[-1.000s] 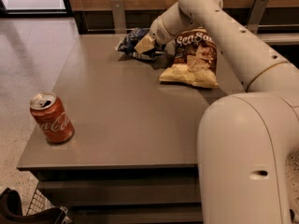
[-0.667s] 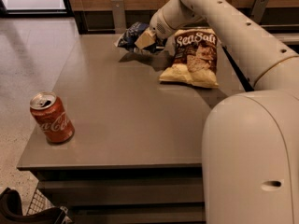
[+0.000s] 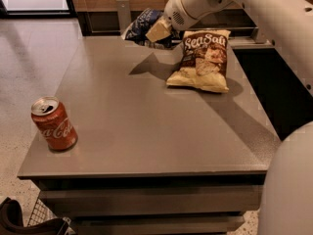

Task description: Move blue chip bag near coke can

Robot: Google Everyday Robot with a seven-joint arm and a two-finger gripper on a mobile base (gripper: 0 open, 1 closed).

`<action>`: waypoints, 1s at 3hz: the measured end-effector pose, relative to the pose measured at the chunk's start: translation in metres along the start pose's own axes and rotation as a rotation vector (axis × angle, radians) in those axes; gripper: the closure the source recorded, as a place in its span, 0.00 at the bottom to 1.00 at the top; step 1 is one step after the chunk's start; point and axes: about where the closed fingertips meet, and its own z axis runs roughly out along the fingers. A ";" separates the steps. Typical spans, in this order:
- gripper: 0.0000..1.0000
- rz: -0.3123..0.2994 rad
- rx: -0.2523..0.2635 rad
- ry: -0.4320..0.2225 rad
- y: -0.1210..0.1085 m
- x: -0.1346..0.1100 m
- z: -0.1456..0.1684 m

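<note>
The blue chip bag (image 3: 143,27), dark navy with white lettering, hangs in the air above the far edge of the grey table (image 3: 146,126). My gripper (image 3: 157,32) is shut on the bag's right side and holds it lifted; its shadow falls on the table below. The coke can (image 3: 54,124), red with a silver top, stands upright near the table's front left corner, far from the bag.
A tan-and-brown "Sea Salt" chip bag (image 3: 203,60) lies flat on the table's far right part. My white arm (image 3: 254,13) reaches in from the right. A wire basket (image 3: 36,219) sits on the floor at the lower left. A wooden wall lies behind the table.
The gripper has lifted the blue chip bag off the table's far end and carried it upward. The can and the Sea Salt bag have not moved.
</note>
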 end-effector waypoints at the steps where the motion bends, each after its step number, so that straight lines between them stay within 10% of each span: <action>1: 1.00 -0.029 -0.002 -0.014 0.034 -0.001 -0.035; 3: 1.00 -0.073 -0.075 -0.028 0.140 0.007 -0.083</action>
